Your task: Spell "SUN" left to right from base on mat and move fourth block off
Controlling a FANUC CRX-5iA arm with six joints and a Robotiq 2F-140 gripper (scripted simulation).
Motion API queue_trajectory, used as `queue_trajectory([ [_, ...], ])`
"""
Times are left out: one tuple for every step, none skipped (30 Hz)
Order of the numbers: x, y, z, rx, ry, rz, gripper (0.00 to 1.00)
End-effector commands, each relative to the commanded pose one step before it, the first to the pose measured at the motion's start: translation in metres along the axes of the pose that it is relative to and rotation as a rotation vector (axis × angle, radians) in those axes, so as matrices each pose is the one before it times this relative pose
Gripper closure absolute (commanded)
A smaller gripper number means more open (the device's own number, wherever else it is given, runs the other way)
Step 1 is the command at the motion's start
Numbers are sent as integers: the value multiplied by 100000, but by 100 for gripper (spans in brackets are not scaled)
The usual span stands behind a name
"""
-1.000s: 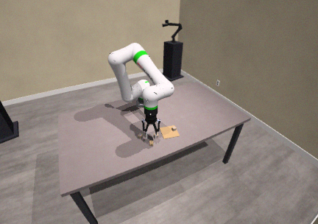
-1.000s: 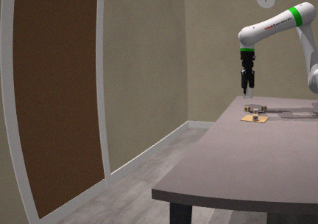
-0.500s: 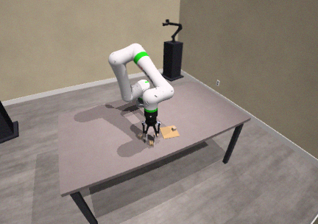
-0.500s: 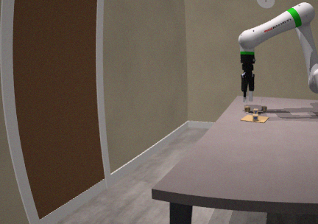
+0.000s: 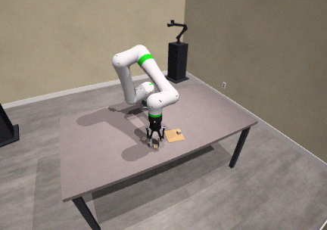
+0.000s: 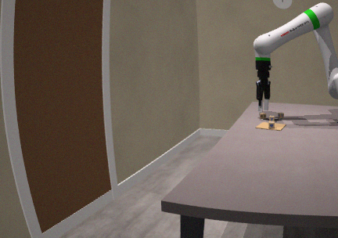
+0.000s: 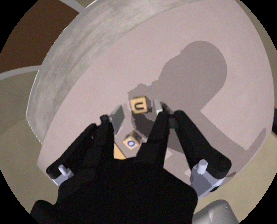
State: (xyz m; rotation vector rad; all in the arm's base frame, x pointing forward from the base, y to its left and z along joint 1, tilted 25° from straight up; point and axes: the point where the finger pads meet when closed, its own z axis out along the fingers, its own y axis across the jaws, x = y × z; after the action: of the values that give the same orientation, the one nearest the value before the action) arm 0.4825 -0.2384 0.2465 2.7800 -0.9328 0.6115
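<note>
A bare test room: plain beige walls [image 5: 76,30], grey plank floor [image 5: 288,197], one grey-topped bench [image 5: 94,155], and a black pedestal [image 5: 177,62] carrying a small black arm.

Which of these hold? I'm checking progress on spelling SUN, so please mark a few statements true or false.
1. One block sits on the mat. True.
2. The gripper is clamped on a block. False: it holds nothing, its fingers partly apart.
3. Three blocks stand in a row on the mat. False: only one shows on it.
4. The gripper points down over a block beside the mat, on the table. True.
</note>
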Motion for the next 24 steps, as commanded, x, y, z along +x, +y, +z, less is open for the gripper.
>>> queue_trajectory([
  [23,-12,161,9,47,-1,60],
  [1,-1,38,0,0,0,60],
  [1,0,31,0,0,0,60],
  [0,0,24,0,0,0,60],
  [0,0,18,0,0,0,60],
  [0,0,12,0,0,0,60],
  [0,0,8,0,0,0,60],
  [0,0,4,0,0,0,60],
  [0,0,2,0,0,0,60],
  [0,0,0,0,0,0,60],
  [0,0,0,0,0,0,60],
  [0,0,0,0,0,0,60],
  [0,0,0,0,0,0,60],
  [0,0,0,0,0,0,60],
  [0,0,0,0,0,0,60],
  [0,0,0,0,0,0,60],
  [0,0,0,0,0,0,60],
  [0,0,0,0,0,0,60],
  [0,0,1,0,0,0,60],
  [0,0,9,0,0,0,60],
  [0,0,22,0,0,0,60],
  [0,0,40,0,0,0,60],
  [0,0,61,0,0,0,60],
  [0,0,84,0,0,0,60],
])
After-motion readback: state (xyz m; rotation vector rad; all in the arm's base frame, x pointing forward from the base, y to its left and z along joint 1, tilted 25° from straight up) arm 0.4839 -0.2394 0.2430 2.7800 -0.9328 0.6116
